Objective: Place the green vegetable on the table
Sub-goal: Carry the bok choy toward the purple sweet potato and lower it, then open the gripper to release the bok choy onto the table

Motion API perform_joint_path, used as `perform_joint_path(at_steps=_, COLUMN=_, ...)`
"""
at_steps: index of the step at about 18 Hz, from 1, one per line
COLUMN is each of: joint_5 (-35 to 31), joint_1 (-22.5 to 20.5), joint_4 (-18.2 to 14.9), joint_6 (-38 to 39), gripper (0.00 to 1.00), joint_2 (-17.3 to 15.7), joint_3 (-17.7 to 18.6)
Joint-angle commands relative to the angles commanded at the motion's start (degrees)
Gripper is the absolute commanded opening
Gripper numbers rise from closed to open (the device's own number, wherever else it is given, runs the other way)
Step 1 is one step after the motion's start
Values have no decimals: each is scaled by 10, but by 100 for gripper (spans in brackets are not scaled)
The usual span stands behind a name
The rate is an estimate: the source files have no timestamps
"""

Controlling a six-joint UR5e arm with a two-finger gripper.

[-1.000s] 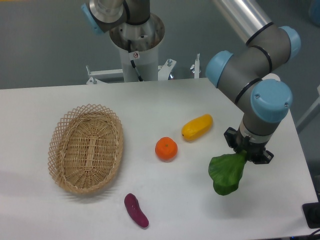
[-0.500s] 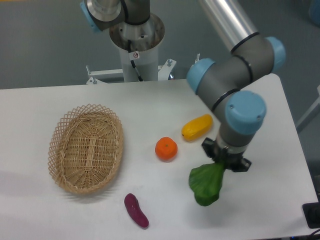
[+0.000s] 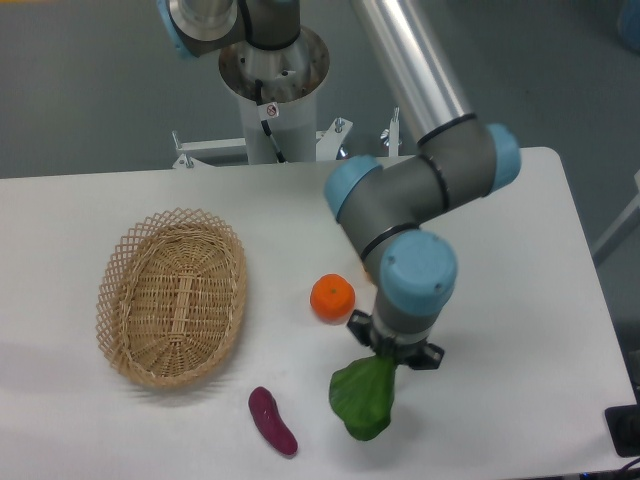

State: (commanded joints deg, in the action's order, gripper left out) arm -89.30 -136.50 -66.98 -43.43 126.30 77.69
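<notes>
The green vegetable (image 3: 364, 399) is a glossy green leaf hanging from my gripper (image 3: 393, 353), which is shut on its stem end. The leaf hangs over the white table (image 3: 520, 380) near the front edge, to the right of the purple eggplant (image 3: 272, 421) and below the orange (image 3: 332, 298). I cannot tell whether the leaf's lower tip touches the tabletop. The pale stem is hidden by the gripper.
An oval wicker basket (image 3: 173, 297) lies at the left and holds nothing. The yellow oblong fruit is hidden behind my arm (image 3: 420, 200). The robot base (image 3: 272, 90) stands beyond the far edge of the table.
My gripper has carried the green vegetable leftward and slightly toward the front edge, from the right side of the table to a spot beside the eggplant. The arm now covers the yellow fruit.
</notes>
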Motion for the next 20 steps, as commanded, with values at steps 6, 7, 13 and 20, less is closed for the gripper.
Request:
perform_joint_path(at_steps=6, joint_5=16, joint_1=11, joint_4=92, joint_6=40, gripper=45, joint_2=1, joint_3=49)
perform_joint_path(at_steps=7, joint_5=16, joint_1=11, joint_4=93, joint_6=39, gripper=55, joint_2=1, joint_3=50)
perform_joint_path(at_steps=13, joint_5=11, joint_1=16, joint_4=95, joint_6=32, gripper=100, joint_2=-5, joint_3=54)
perform_joint_path(at_steps=20, joint_5=8, joint_1=6, joint_4=92, joint_6=8, gripper=100, joint_2=-30, joint_3=47)
